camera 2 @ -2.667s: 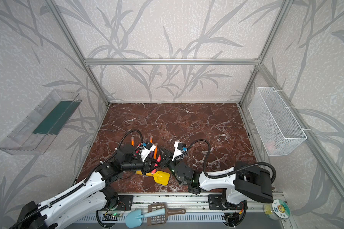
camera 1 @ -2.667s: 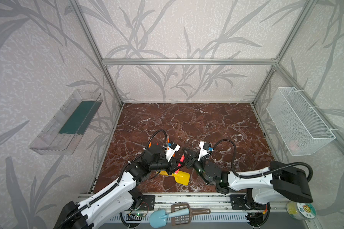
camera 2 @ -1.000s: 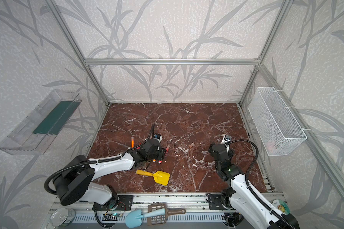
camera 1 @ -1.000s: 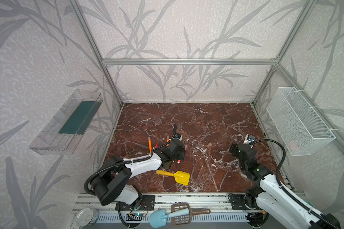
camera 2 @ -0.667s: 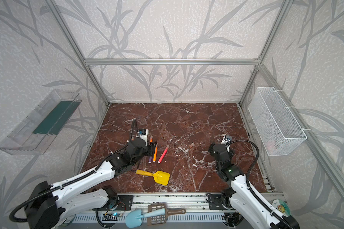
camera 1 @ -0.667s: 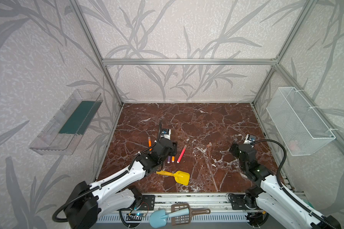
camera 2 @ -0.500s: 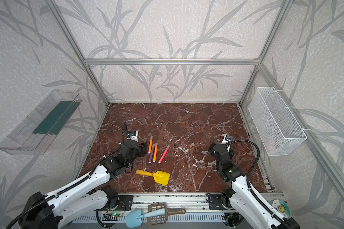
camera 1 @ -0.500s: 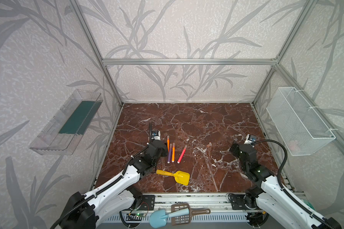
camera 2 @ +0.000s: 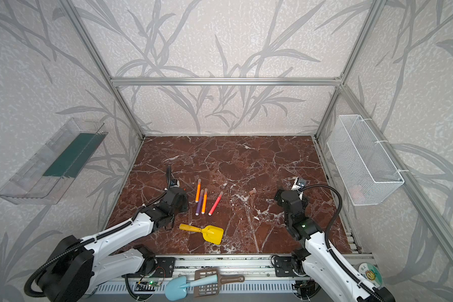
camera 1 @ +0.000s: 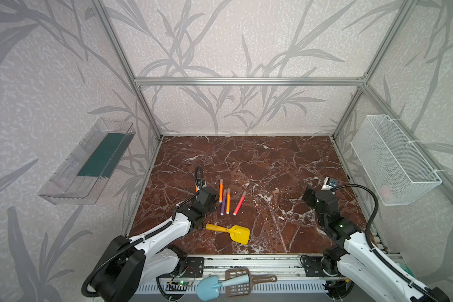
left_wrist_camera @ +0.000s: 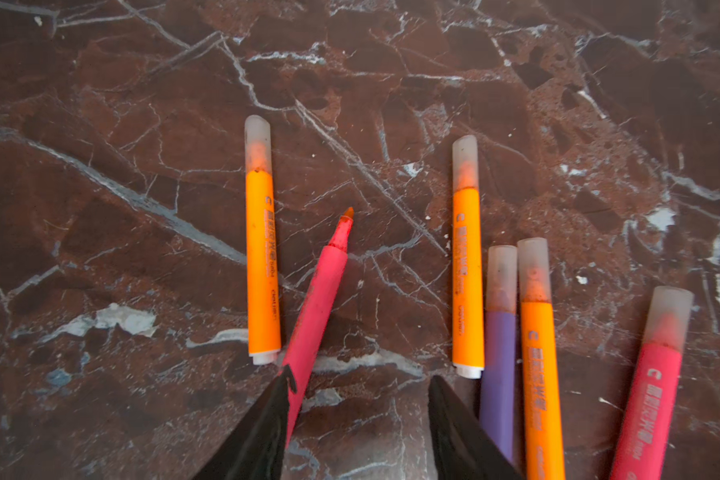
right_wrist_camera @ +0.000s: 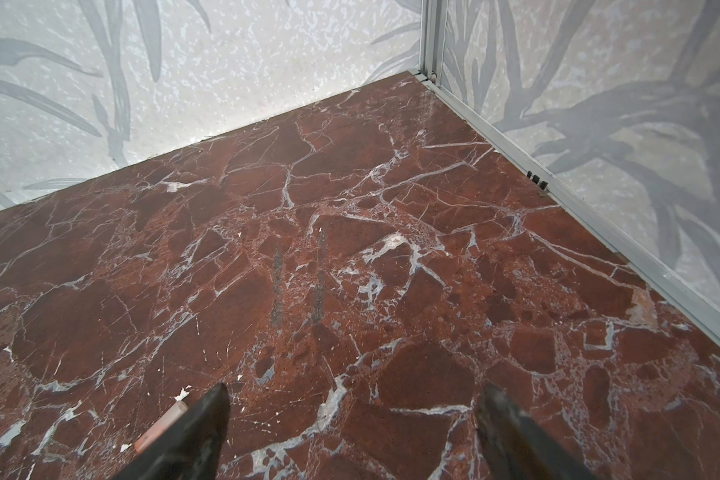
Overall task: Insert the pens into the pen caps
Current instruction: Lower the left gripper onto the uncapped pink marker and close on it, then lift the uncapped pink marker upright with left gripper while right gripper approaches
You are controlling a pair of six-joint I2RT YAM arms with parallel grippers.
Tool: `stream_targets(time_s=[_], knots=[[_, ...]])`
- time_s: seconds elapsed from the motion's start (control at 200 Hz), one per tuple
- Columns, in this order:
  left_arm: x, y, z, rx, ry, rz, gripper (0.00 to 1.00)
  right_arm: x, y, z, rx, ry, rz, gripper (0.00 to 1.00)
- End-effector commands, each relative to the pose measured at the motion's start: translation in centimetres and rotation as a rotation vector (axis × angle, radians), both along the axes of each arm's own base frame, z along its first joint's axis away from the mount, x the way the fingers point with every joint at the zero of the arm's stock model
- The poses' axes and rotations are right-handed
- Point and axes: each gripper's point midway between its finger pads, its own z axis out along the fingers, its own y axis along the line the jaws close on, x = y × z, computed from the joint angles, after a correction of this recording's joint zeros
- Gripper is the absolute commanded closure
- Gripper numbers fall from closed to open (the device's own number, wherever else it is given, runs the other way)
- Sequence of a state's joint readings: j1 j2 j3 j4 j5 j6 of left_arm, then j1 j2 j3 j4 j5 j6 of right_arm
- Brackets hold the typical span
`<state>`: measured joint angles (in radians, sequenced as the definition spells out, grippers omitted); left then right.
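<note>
While it stretches low over the marble floor (camera 1: 259, 162), left arm (camera 1: 165, 230): wrist bent down.
Left gripper (left_wrist_camera: 358, 374): jaws apart, clamping nothing.
Uncapped red-pink pen (left_wrist_camera: 321, 299): touching one finger's inner side, tip pointing ahead of the jaws.
Capped pens (left_wrist_camera: 466, 257): one outside that finger, four by the opposite one.
Right arm (camera 1: 356, 240): raised, tilted floorward.
Right gripper (right_wrist_camera: 355, 387): jaws wide, empty.
Loose pen cap (right_wrist_camera: 163, 426): just outside one finger.
</note>
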<state>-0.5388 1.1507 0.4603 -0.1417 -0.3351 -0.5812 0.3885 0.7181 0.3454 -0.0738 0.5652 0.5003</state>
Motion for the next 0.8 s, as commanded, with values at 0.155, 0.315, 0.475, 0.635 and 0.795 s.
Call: stream_targets(time_s=[0.155, 0.315, 0.475, 0.635, 0.795], knots=[[1.3, 0.6, -1.5, 0.029, 0.05, 0.11, 0.46, -0.2, -0.1, 0.0, -0.002, -0.012, 0.003, 0.09], [1.5, 0.8, -2.4, 0.048, 0.075, 0.131, 0.46, -0.2, -0.1, 0.1, 0.001, -0.017, 0.004, 0.09], [1.5, 0.7, -3.0, 0.055, 0.097, 0.134, 0.42, -0.2, -0.1, 0.1, 0.002, -0.018, 0.009, 0.09], [1.3, 0.5, -3.4, 0.056, 0.127, 0.125, 0.42, -0.3, -0.1, 0.0, 0.001, -0.016, 0.011, 0.09], [1.0, -0.3, -3.9, 0.032, 0.167, 0.097, 0.47, -0.3, -0.1, 0.1, 0.005, -0.021, 0.01, 0.09]])
